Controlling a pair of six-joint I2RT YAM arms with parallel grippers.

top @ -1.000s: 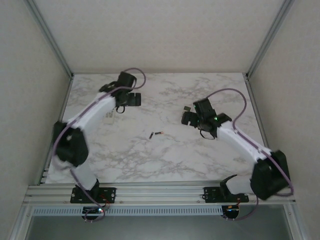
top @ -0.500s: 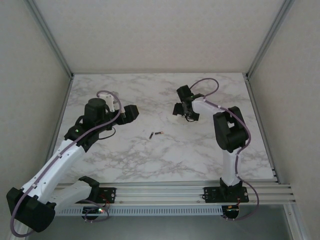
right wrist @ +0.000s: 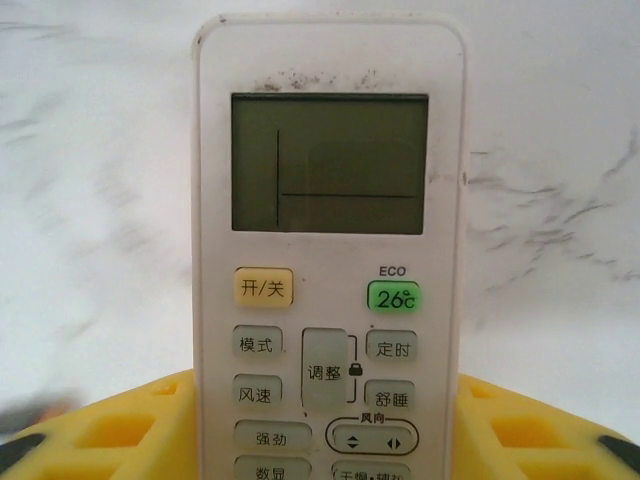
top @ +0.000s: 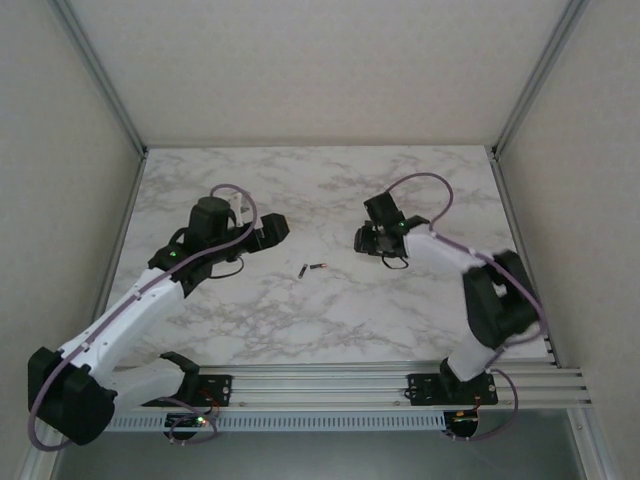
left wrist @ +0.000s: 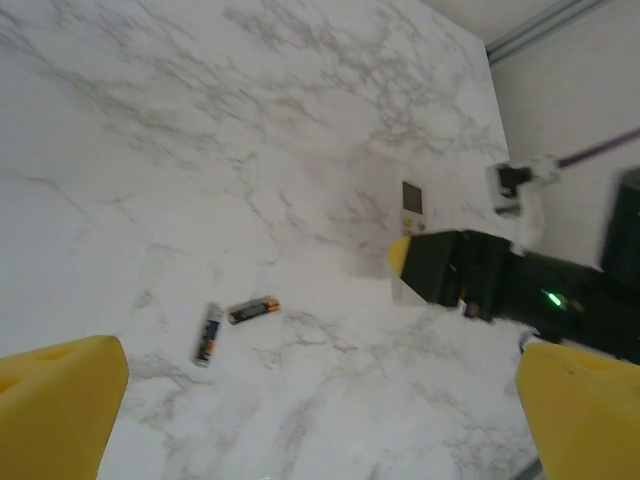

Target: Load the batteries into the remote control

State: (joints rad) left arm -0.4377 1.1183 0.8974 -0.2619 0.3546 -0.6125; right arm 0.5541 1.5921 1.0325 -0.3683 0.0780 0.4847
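Batteries [left wrist: 252, 309] lie ahead of the wide-spread left gripper [left wrist: 320, 405]; right gripper [right wrist: 330, 430] flanks the remote control [right wrist: 330, 200], grip unclear.

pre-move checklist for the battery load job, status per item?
1. Left tool open: ok, jaws wide, nothing between them.
2. Right tool on remote: ok, pads sit against both its sides, no gap seen.
3. Grip firm enough to lift: cannot tell.
4. Battery bay reachable: not ok, remote is display side up.
5. Batteries free to pick: ok, two lie on the table, close together at an angle, nothing on them.
6. Arms apart: ok, the tools sit on either side of the batteries in the top view.
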